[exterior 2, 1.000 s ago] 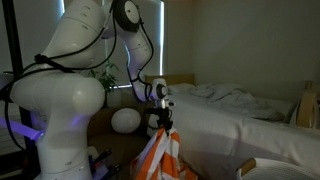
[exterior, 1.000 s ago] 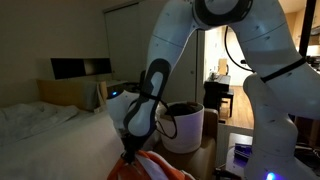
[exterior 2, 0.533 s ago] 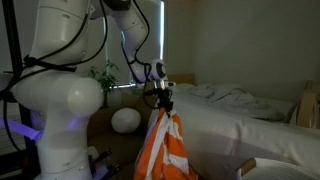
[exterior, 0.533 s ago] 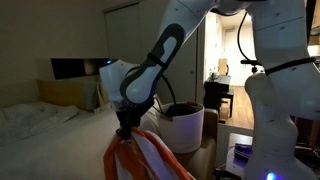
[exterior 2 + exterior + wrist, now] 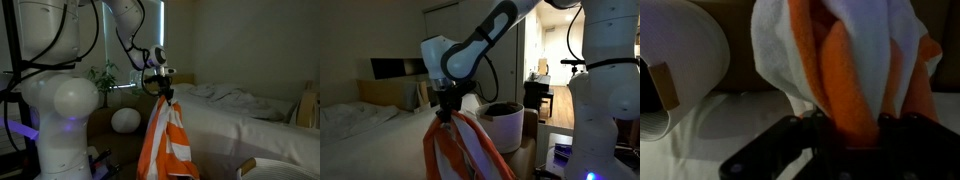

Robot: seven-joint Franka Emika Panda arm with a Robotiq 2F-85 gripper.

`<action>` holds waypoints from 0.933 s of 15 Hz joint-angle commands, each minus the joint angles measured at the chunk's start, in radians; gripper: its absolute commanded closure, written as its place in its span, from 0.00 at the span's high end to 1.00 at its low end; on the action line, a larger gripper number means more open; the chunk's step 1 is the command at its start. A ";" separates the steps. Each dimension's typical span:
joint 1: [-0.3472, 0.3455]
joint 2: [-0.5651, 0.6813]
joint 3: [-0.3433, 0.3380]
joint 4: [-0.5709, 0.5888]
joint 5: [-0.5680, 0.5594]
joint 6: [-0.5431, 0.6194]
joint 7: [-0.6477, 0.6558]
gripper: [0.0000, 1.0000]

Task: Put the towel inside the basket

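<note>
My gripper (image 5: 444,112) is shut on the top of the towel (image 5: 460,150), a long orange-red and white striped cloth. It hangs straight down from the jaws in both exterior views (image 5: 166,140). In the wrist view the towel (image 5: 850,60) fills the upper middle, pinched between the dark fingers (image 5: 852,130). The basket (image 5: 503,126), a round white tub with a dark inner rim, stands behind and beside the hanging towel in an exterior view. Its white side shows at the left of the wrist view (image 5: 680,60). The towel hangs outside the basket.
A bed with a white sheet (image 5: 250,110) lies beside the arm and shows again in an exterior view (image 5: 360,125). A white round object (image 5: 125,120) and a plant (image 5: 105,75) stand near the window. The robot's white base (image 5: 605,120) is close by. A dark chair (image 5: 540,95) stands in the doorway.
The gripper has risen with the towel, lifting it so that much more of the striped cloth hangs free below the jaws. The basket has not moved.
</note>
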 commanded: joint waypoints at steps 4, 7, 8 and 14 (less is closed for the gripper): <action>-0.050 0.024 0.054 0.002 -0.003 -0.001 0.001 0.23; -0.045 0.032 0.058 0.008 -0.055 -0.021 0.027 0.11; -0.047 0.034 0.063 0.021 -0.092 -0.029 0.047 0.11; -0.047 0.001 0.082 0.085 -0.309 -0.104 0.177 0.11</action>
